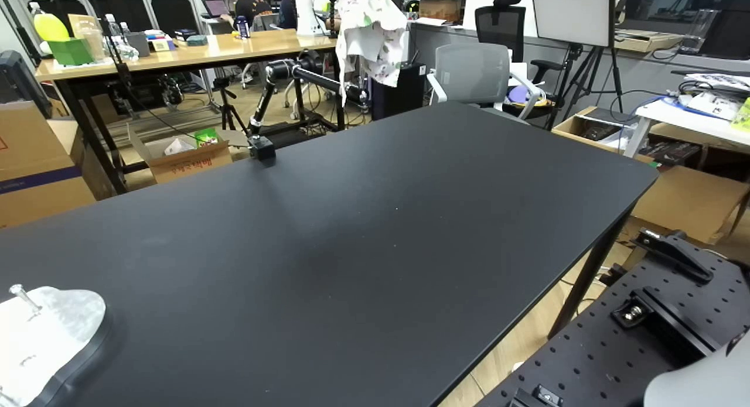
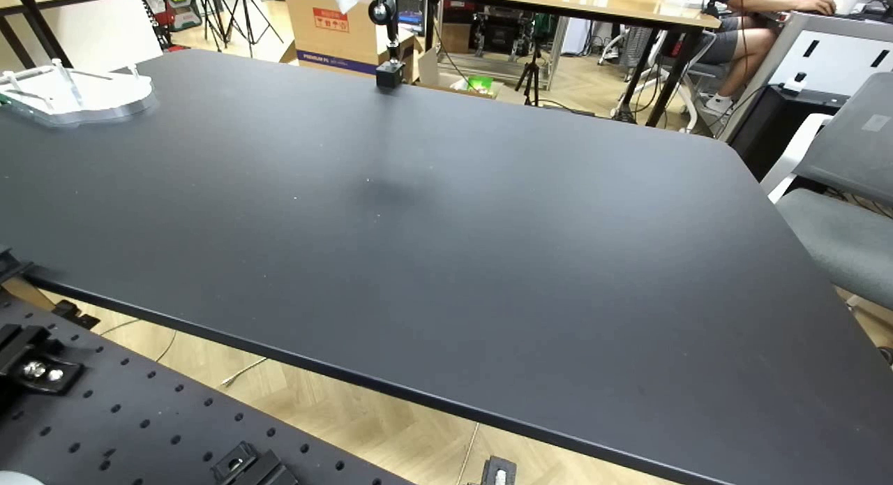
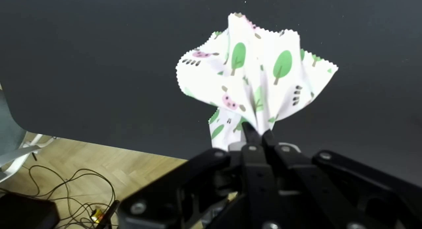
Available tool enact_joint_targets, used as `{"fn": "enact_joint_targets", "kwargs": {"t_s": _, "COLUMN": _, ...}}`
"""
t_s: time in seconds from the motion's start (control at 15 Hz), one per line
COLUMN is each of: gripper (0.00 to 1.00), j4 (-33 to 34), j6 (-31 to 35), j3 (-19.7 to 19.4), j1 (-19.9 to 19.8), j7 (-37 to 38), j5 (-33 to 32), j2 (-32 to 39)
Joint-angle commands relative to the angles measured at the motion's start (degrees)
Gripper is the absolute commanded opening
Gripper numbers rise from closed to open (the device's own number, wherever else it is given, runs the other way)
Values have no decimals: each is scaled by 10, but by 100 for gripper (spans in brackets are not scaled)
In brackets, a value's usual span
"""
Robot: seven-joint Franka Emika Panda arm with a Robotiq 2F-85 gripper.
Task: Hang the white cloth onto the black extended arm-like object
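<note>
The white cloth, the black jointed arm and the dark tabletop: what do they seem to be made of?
White cloth: apparently thin fabric, matte and printed; soft folds and zigzag edge suggest it. Black jointed arm: probably coated metal, glossy, from bright highlights along it; plastic possible. Dark tabletop: perhaps laminate, satin, by its blurred sheen.

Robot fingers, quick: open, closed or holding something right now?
Gripper: closed, holding the white cloth pinched between its fingers.
</note>
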Motion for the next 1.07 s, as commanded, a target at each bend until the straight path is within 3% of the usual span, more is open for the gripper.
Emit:
{"fn": "enact_joint_targets", "kwargs": {"t_s": 0.0, "gripper": 1, "j4": 29, "j6": 6, "j3": -5, "j1": -9, "j7": 18, "j5": 13, "j2": 22}}
{"fn": "enact_joint_targets", "kwargs": {"t_s": 1.0, "gripper": 1, "j4": 76, "j6": 38, "j3": -20, "j1": -18, "j7": -5, "j5": 56, "j2": 146}}
